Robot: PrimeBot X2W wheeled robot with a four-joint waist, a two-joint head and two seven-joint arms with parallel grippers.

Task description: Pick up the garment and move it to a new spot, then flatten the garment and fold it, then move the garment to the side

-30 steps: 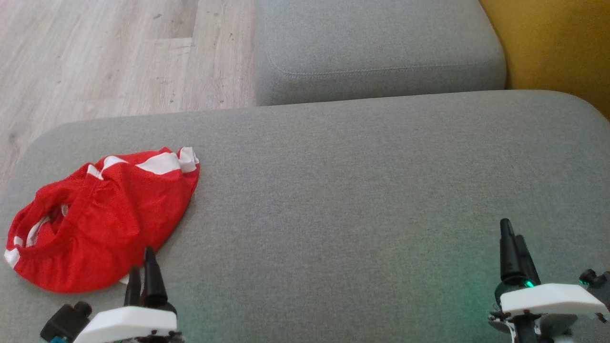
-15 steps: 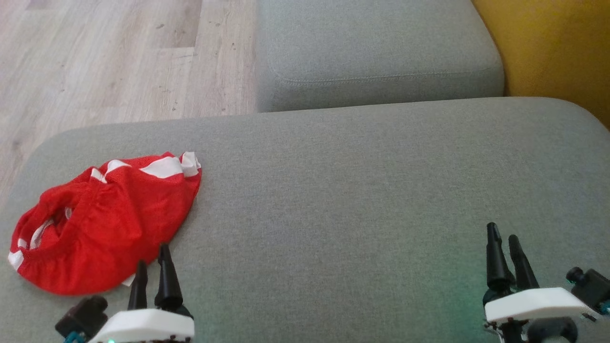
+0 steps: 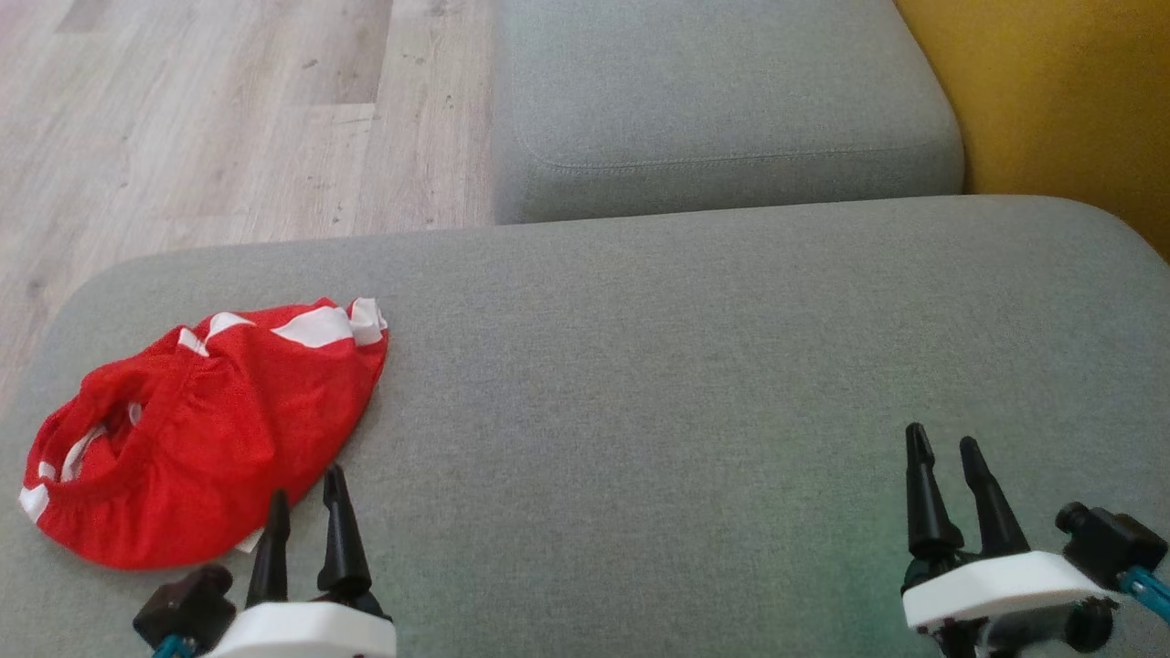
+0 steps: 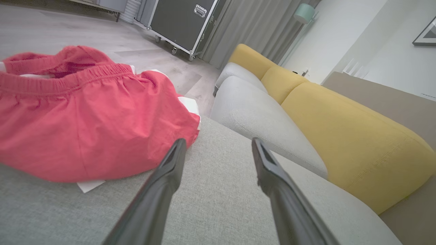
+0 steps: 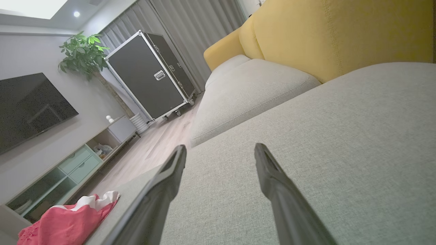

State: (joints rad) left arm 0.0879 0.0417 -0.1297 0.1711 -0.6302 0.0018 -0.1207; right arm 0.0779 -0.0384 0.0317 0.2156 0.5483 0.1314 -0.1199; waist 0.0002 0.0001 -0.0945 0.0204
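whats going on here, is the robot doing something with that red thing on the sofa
A two-armed robot is facing a grey sofa cushion with a crumpled red garment lying near the cushion's left end. Nothing has been picked up yet. The left gripper is open, with its fingers right beside the garment's near edge and nothing between them. The right gripper is also open and empty, over bare cushion far off to the right.
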